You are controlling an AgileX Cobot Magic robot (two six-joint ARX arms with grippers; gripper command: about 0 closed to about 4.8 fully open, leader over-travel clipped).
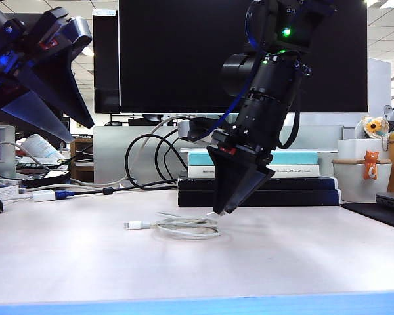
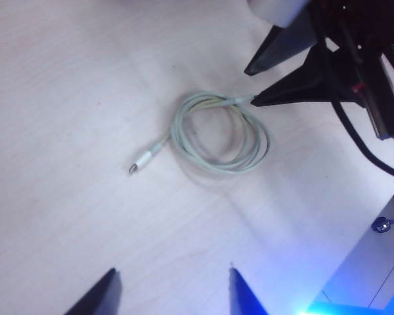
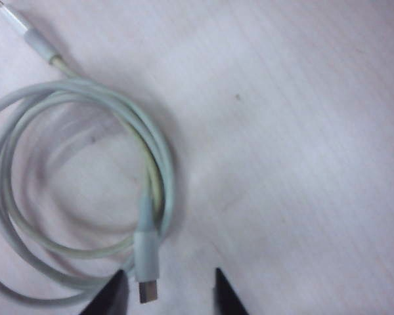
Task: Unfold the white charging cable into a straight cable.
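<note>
Lying coiled on the table [image 1: 302, 262], the white charging cable [image 2: 218, 134] looks light and limp, best taken at its plug [image 3: 146, 262] between the right gripper [image 3: 171, 292]'s parted fingers, while the left gripper [image 2: 173, 292] hangs open well above.

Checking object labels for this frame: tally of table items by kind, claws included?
White cable, coiled: 1
Books, stacked: 4
Adapter: 1
White pot: 1
Claws: 2, left claw raised, open; right claw open at the cable's plug
Total: 9
</note>
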